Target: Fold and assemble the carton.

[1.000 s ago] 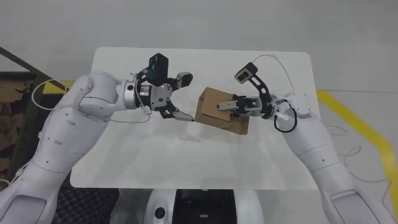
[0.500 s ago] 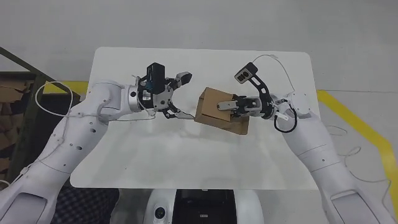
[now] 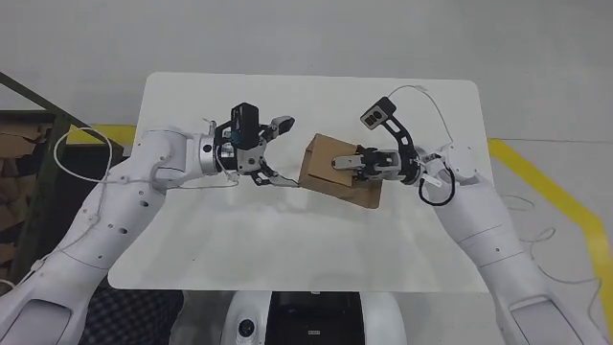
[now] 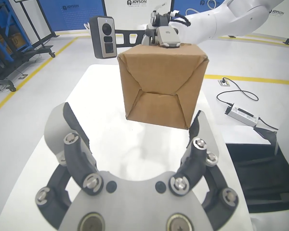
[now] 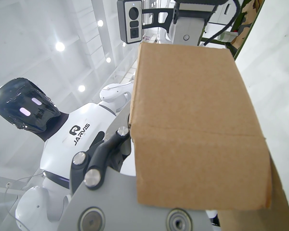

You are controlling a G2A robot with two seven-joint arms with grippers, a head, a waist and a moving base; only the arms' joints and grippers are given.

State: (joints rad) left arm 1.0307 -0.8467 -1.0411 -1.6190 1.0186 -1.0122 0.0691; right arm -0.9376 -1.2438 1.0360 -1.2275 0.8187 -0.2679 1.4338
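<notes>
Carton [image 3: 329,167], brown cardboard, sits over the middle of the white table [image 3: 192,240], right of center, tilted, between the two arms. Right gripper [image 3: 347,163] holds it from the right side: one finger lies on the carton's upper face and the jaws are closed onto a cardboard wall at that end. In the right wrist view the cardboard covers the far finger, so only the near finger [image 5: 103,150] shows, pressed against the carton's side. Carton looks lifted off the tabletop, but contact along its lower edge cannot be told for sure. The end turned toward the left arm has its flaps folded inward, with diagonal creases running to a recessed center panel, seen in the left wrist view. Left gripper [image 3: 283,151] is just beside that folded end, jaws spread wide, holding nothing. Its fingers [image 4: 69,126] stand wider apart than the carton's end. One fingertip is very close to the carton's lower corner; whether it touches cannot be told. The other fingertip is clear of the cardboard, over bare table.
</notes>
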